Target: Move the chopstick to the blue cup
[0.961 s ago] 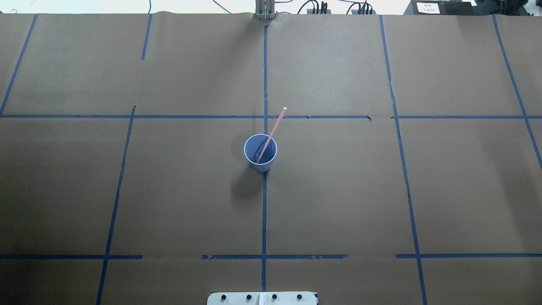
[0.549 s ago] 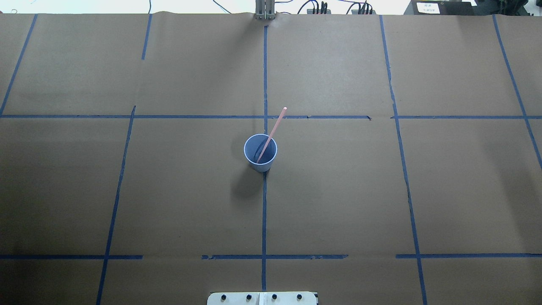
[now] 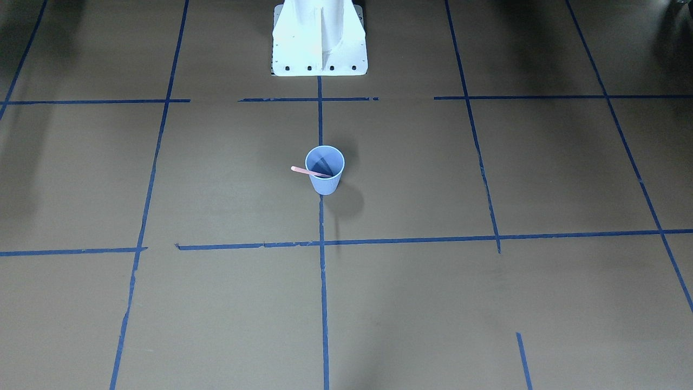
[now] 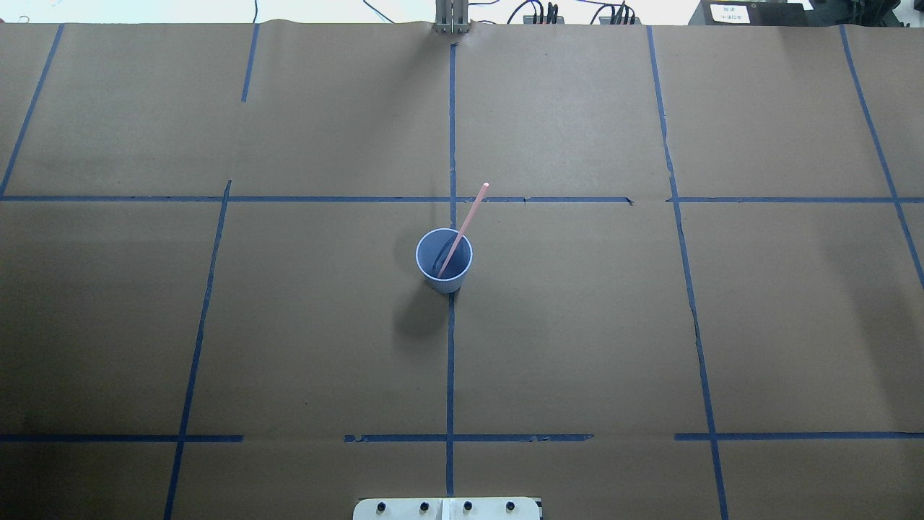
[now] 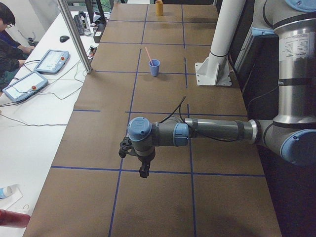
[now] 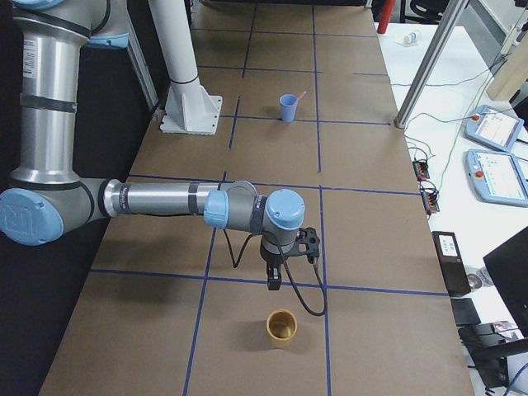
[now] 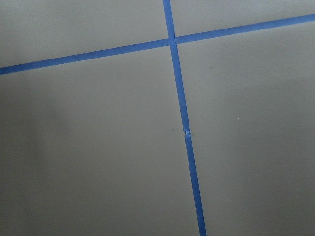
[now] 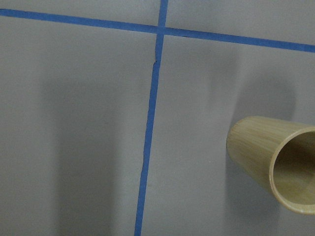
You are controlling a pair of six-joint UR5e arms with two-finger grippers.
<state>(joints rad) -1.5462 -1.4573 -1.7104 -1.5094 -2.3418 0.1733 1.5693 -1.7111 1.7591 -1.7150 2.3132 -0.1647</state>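
Observation:
The blue cup stands upright at the table's middle on a tape line; it also shows in the front-facing view. The pale-pink chopstick stands in it, leaning on the rim, its upper end out over the table. My left gripper hangs over the table's left end, far from the cup. My right gripper hangs over the right end. Both show only in the side views, so I cannot tell if they are open or shut.
A bamboo cup stands just past my right gripper, also in the right wrist view. The robot's white base is at the table's near edge. Blue tape lines grid the brown paper. Operators' pendants lie beyond the far edge.

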